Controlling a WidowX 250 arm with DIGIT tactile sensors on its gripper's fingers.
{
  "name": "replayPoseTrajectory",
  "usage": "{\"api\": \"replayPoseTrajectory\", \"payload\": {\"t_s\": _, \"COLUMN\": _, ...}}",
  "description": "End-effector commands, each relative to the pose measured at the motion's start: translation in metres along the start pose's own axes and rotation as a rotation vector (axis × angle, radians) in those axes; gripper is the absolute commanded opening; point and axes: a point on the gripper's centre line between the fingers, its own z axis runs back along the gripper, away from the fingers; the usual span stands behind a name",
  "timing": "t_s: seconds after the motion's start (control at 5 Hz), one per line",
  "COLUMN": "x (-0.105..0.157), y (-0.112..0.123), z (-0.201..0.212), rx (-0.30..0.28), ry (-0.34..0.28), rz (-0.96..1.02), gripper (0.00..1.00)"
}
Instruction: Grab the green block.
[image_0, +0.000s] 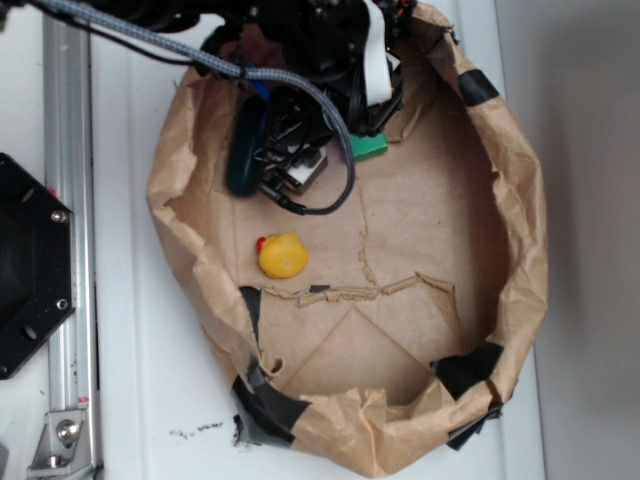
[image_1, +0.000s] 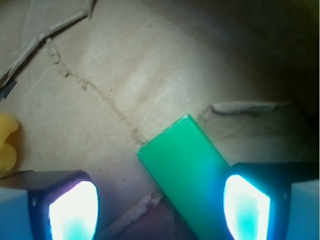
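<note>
The green block (image_1: 187, 167) lies flat on the brown paper floor, running diagonally between my fingers in the wrist view. Its near end passes close to the right fingertip (image_1: 247, 205); the left fingertip (image_1: 72, 210) stands well clear of it. My gripper (image_1: 160, 207) is open around the block, not closed on it. In the exterior view only a corner of the green block (image_0: 368, 146) shows at the back of the paper basin, under the arm; the gripper's fingers are hidden there by the arm's body.
A yellow duck (image_0: 282, 255) sits left of the middle, and its edge shows as yellow duck (image_1: 7, 142). A dark teal capsule (image_0: 246, 145) lies by the left wall. The crumpled paper wall (image_0: 520, 200) rings the floor. A black cable (image_0: 335, 150) loops beside the arm.
</note>
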Motion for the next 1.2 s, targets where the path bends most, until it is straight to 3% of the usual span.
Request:
{"api": "replayPoseTrajectory", "payload": {"t_s": 0.0, "x": 0.026, "y": 0.008, "z": 0.033, "rx": 0.109, "ry": -0.042, "rz": -0.041, "gripper": 1.00}}
{"api": "replayPoseTrajectory", "payload": {"t_s": 0.4, "x": 0.027, "y": -0.008, "z": 0.007, "rx": 0.068, "ry": -0.029, "rz": -0.066, "gripper": 1.00}}
{"api": "replayPoseTrajectory", "payload": {"t_s": 0.8, "x": 0.006, "y": -0.003, "z": -0.026, "rx": 0.052, "ry": 0.048, "rz": -0.076, "gripper": 1.00}}
{"api": "replayPoseTrajectory", "payload": {"t_s": 1.0, "x": 0.002, "y": 0.003, "z": -0.030, "rx": 0.051, "ry": 0.068, "rz": -0.023, "gripper": 0.78}}
